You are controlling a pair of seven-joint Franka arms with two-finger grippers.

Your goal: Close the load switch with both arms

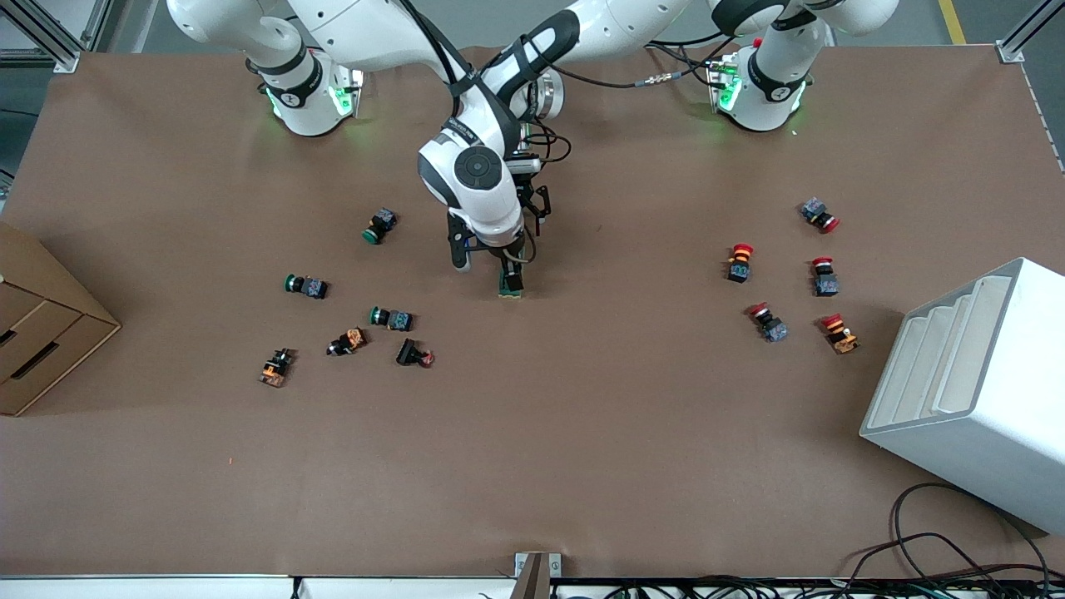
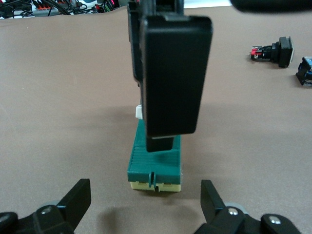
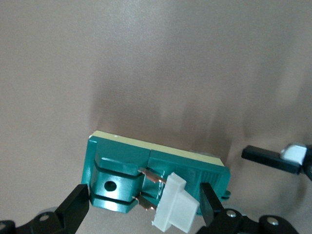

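Note:
The load switch (image 1: pixel 511 283) lies mid-table, a dark-green block on a beige base (image 2: pixel 156 163). Its whitish lever (image 3: pixel 178 204) stands tilted up off the body (image 3: pixel 122 175). Both arms meet over it. My right gripper (image 3: pixel 144 204) is open and comes down from above, astride the switch along its length. One finger is by the end block and the other by the lever. My left gripper (image 2: pixel 146 197) is open wide and low at one short end of the switch, which lies just ahead of its tips. A right finger (image 2: pixel 173 73) hides part of the switch top.
Green-capped and orange push buttons (image 1: pixel 391 318) are scattered toward the right arm's end, near a cardboard box (image 1: pixel 42 333). Red-capped buttons (image 1: pixel 739 262) lie toward the left arm's end, by a white stepped bin (image 1: pixel 973 391). Cables (image 1: pixel 940 566) run along the table's front edge.

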